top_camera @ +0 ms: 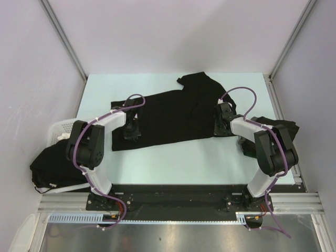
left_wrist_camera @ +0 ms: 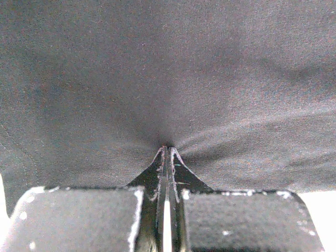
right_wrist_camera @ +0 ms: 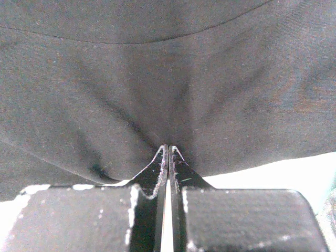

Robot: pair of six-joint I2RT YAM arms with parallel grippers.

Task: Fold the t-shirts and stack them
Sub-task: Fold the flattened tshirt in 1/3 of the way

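The spread t-shirt (top_camera: 168, 118) lay on the table (top_camera: 157, 163), reaching ahead of the left gripper (top_camera: 131, 132) and right gripper (top_camera: 222, 127); each was clamped tight on its puckered cloth.

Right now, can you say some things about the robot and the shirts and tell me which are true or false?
1. The left gripper and right gripper both pinch the black shirt. True.
2. That shirt is folded into a neat square. False: it lies spread out, not folded.
3. The white basket is on the robot's left. True.
4. The basket is empty. False: black cloth is piled in it.
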